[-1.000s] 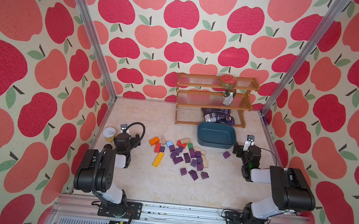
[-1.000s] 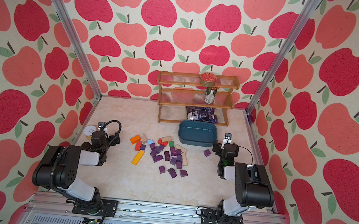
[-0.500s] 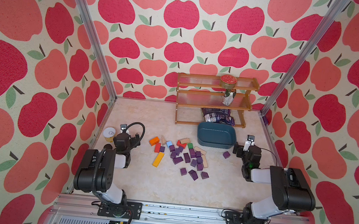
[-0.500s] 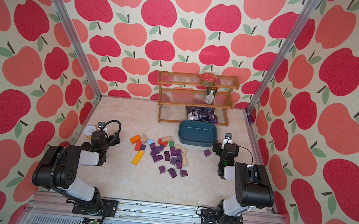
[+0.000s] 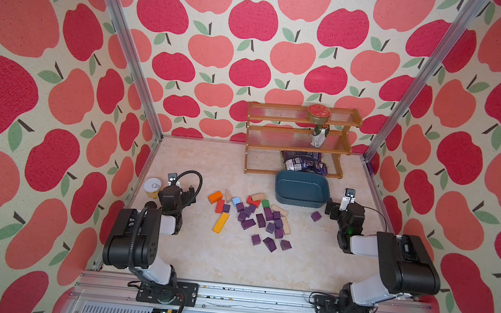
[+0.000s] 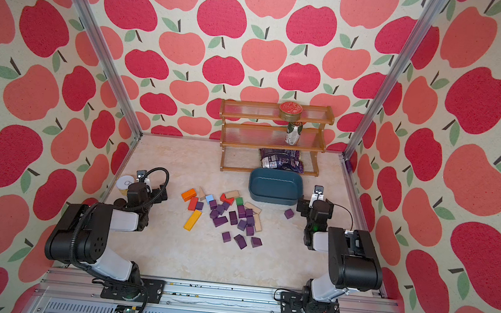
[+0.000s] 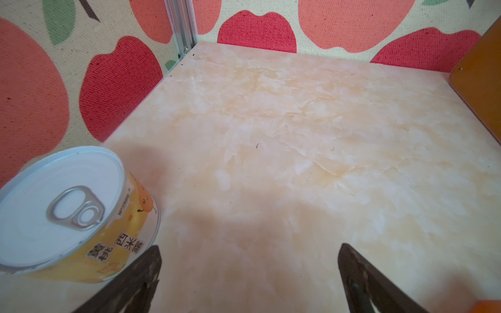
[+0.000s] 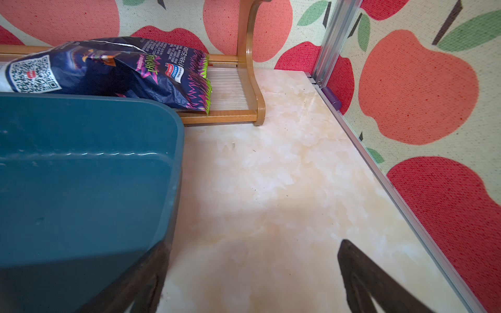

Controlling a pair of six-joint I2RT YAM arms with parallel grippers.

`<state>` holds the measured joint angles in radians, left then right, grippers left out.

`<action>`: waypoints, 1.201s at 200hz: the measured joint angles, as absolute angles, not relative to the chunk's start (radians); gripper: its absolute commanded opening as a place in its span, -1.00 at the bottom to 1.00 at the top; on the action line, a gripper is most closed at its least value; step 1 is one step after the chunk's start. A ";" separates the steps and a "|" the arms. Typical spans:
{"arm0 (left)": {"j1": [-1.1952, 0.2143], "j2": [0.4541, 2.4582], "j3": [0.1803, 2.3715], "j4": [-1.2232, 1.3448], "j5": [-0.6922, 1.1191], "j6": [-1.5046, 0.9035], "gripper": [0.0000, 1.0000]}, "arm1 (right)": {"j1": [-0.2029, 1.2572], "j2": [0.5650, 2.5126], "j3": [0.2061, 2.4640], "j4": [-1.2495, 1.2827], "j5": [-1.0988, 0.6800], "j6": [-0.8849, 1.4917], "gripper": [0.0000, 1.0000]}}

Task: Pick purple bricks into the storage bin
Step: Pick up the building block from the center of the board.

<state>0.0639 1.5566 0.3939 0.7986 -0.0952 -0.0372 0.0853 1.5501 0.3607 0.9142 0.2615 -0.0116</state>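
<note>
I see both arms low, nothing gripped.
Left gripper [image 7: 249, 248] and right gripper [image 8: 253, 244] spread wide, empty; purple bricks [image 5: 263, 224] lie at seven o'clock from the storage bin [image 5: 299, 203].

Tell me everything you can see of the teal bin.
The bin is a shallow dark-teal tub, seemingly plastic, rectangular with rounded corners. It stands upright and empty on the table, just in front of the rack, beside the right gripper. The nearest brick lies apart from it.
</note>
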 measured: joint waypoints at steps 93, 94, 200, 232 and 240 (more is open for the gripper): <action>-0.104 1.336 0.510 0.516 -0.168 0.039 0.99 | 0.115 1.448 0.424 0.745 0.305 -0.036 0.98; -0.105 1.334 0.510 0.514 -0.168 0.039 0.99 | 0.115 1.447 0.425 0.742 0.305 -0.036 0.99; -0.482 1.031 0.557 0.273 -0.335 -0.010 0.99 | 0.170 1.159 0.764 0.043 0.242 -0.027 0.99; -0.628 0.883 0.468 0.279 -0.313 -0.013 0.99 | 0.180 1.073 0.791 -0.165 0.156 0.041 0.98; -0.635 0.863 0.447 0.282 -0.303 -0.017 0.99 | 0.181 1.063 0.792 -0.205 0.135 0.060 0.95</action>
